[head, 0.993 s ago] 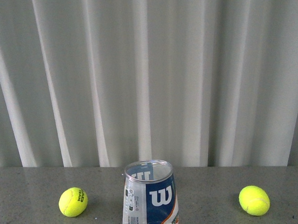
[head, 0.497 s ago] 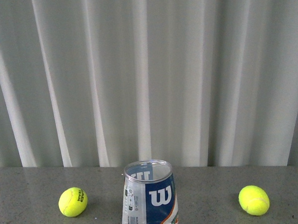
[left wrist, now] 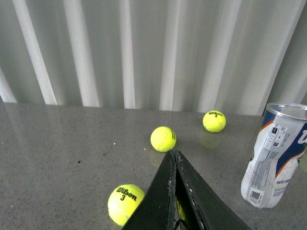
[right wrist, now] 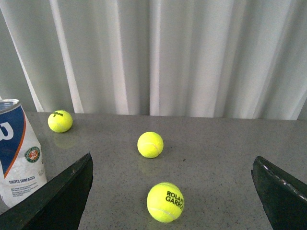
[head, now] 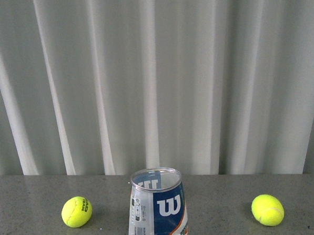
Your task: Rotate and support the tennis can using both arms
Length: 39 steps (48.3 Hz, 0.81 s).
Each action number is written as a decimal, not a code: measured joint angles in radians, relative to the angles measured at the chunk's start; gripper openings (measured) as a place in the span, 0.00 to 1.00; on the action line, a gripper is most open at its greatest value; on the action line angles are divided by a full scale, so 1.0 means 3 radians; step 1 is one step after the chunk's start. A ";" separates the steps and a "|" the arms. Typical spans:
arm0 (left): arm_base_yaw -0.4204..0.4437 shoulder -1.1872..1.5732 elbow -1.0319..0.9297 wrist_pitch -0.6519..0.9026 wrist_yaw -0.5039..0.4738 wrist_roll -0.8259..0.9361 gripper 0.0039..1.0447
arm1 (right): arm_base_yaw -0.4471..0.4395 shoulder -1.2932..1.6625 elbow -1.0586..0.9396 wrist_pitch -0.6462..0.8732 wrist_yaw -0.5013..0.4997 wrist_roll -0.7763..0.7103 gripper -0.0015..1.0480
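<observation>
pale pleated curtains hang behind a grey speckled tabletop, and neither arm shows in the front view. the left gripper has its two black fingers pressed tip to tip, holding nothing. the right gripper stands spread wide, its fingers at either edge of its own view, also empty.

the tennis can stands upright with its open rim up, well off to one side of the left gripper, and sits at the edge of the right wrist view beside one right finger. its clear wall looks crumpled and it seems empty, so i judge it light and easy to tip.

several tennis balls lie loose: a "3" ball just beside the left fingers, a "roland garros" ball between the right fingers. an approaching finger could knock a ball into the can, or a one-sided push could topple it before the other arm braces it.
</observation>
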 joint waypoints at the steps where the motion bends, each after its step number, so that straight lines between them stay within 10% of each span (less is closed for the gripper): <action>1: 0.0000 -0.0027 0.0000 0.0000 0.0001 0.0000 0.03 | 0.0000 0.0000 0.0000 0.0000 0.0000 0.0000 0.93; 7: 0.0000 -0.0045 0.0000 -0.0015 0.0000 -0.0004 0.04 | 0.0000 0.0000 0.0000 0.0000 0.0000 0.0000 0.93; 31: 0.0000 -0.0047 0.0000 -0.0019 0.0000 0.0000 0.95 | 0.0000 0.0000 0.0000 0.0000 -0.0001 0.0000 0.93; 39: 0.0000 -0.0047 0.0000 -0.0019 -0.0001 0.0006 0.94 | 0.0000 0.0000 0.0000 0.0000 0.0000 0.0000 0.93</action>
